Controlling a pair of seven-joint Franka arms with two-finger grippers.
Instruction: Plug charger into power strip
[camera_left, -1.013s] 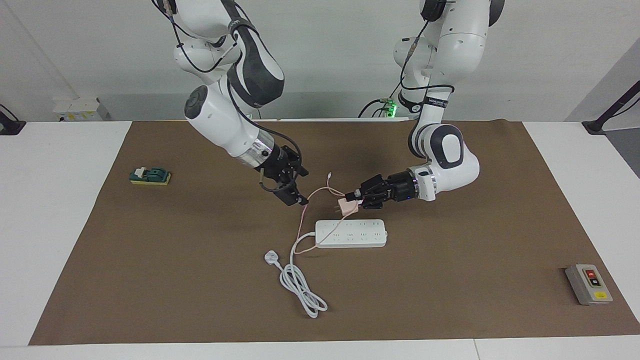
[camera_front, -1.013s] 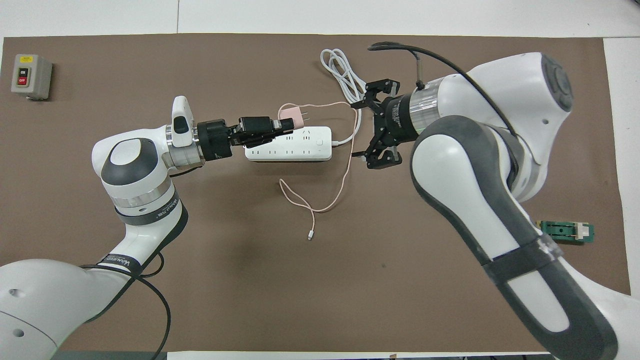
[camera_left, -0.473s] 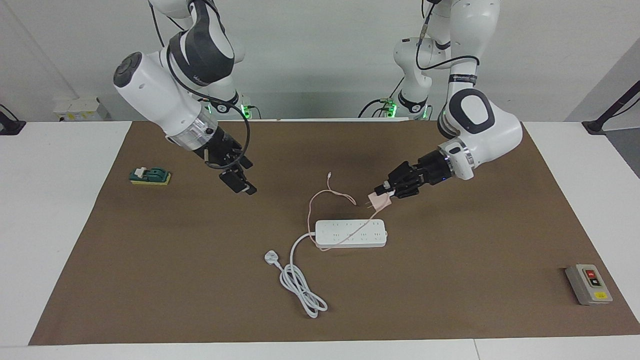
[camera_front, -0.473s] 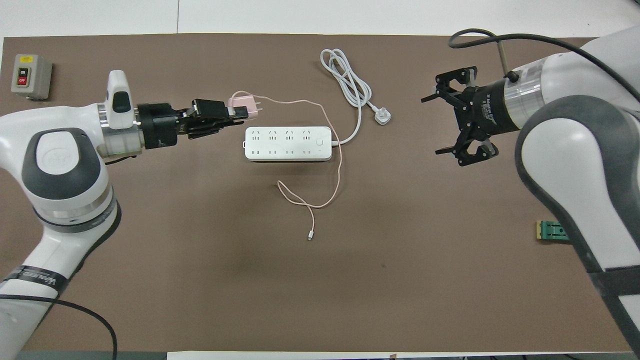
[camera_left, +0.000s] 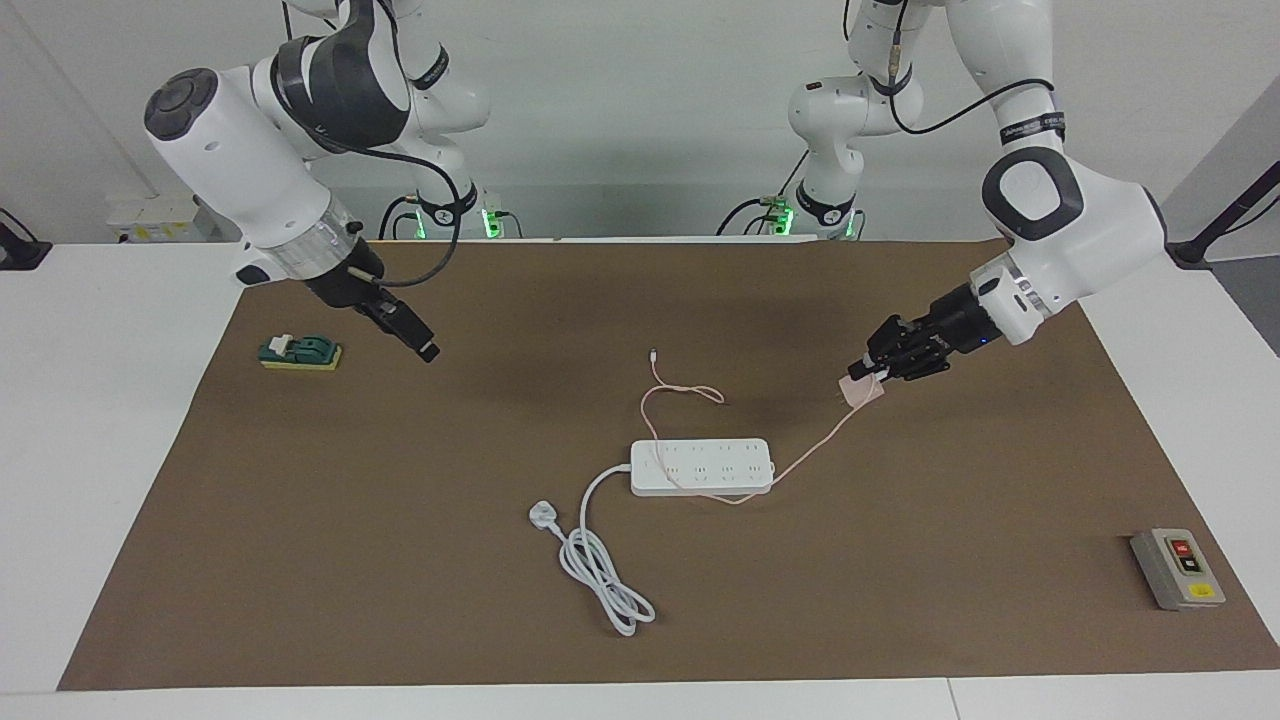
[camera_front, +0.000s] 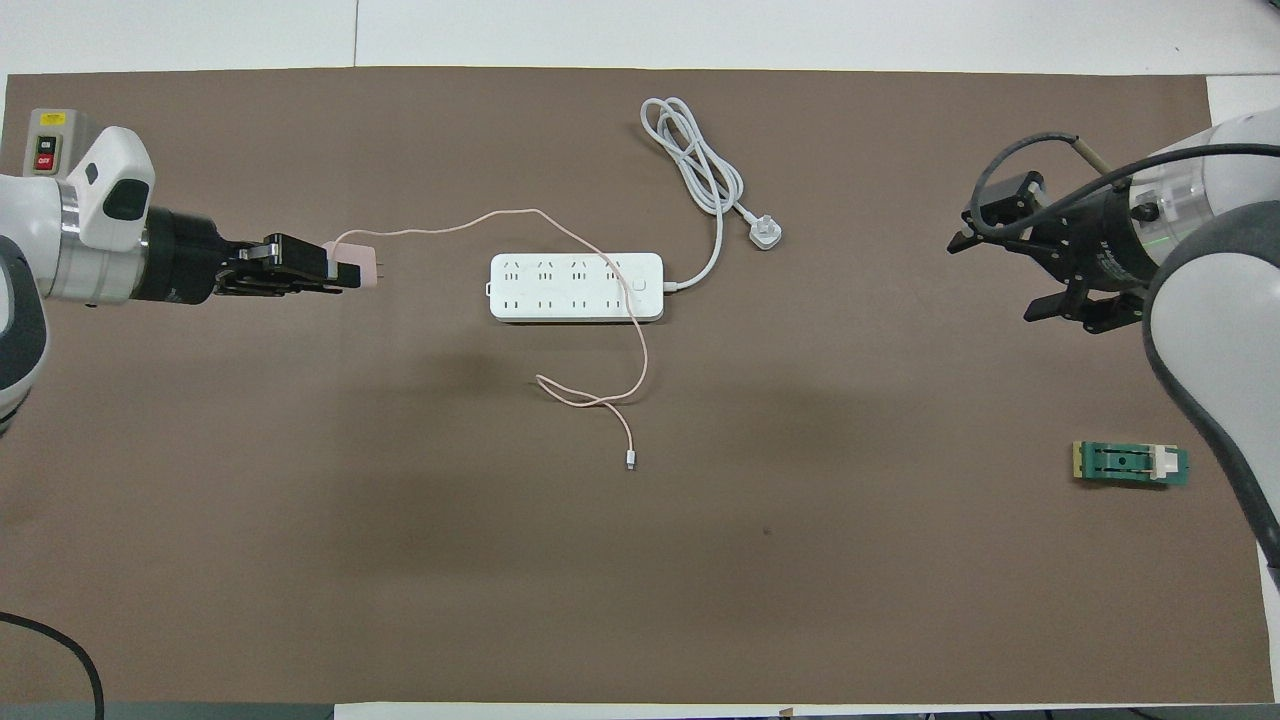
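Observation:
The power strip (camera_left: 702, 466) (camera_front: 576, 287) lies flat at the mat's middle, its thick white cord (camera_left: 600, 570) (camera_front: 695, 160) coiled beside it, farther from the robots. My left gripper (camera_left: 872, 372) (camera_front: 335, 275) is shut on the pale pink charger (camera_left: 862, 392) (camera_front: 358, 271) and holds it above the mat, off the strip's end toward the left arm's end of the table. The charger's thin pink cable (camera_left: 800, 458) (camera_front: 640, 340) trails across the strip; its tiny connector (camera_left: 653, 353) (camera_front: 630, 462) lies nearer to the robots. My right gripper (camera_left: 418, 343) (camera_front: 1000, 275) is open and empty above the mat toward the right arm's end.
A white three-pin plug (camera_left: 541, 515) (camera_front: 766, 235) lies on the mat at the cord's end. A grey box with buttons (camera_left: 1177, 567) (camera_front: 50, 150) sits at the mat's corner at the left arm's end. A green and yellow block (camera_left: 300, 352) (camera_front: 1130, 464) lies at the right arm's end.
My left gripper has carried the charger away from the strip toward the left arm's end, dragging the cable over the strip. My right gripper has drawn back toward the right arm's end.

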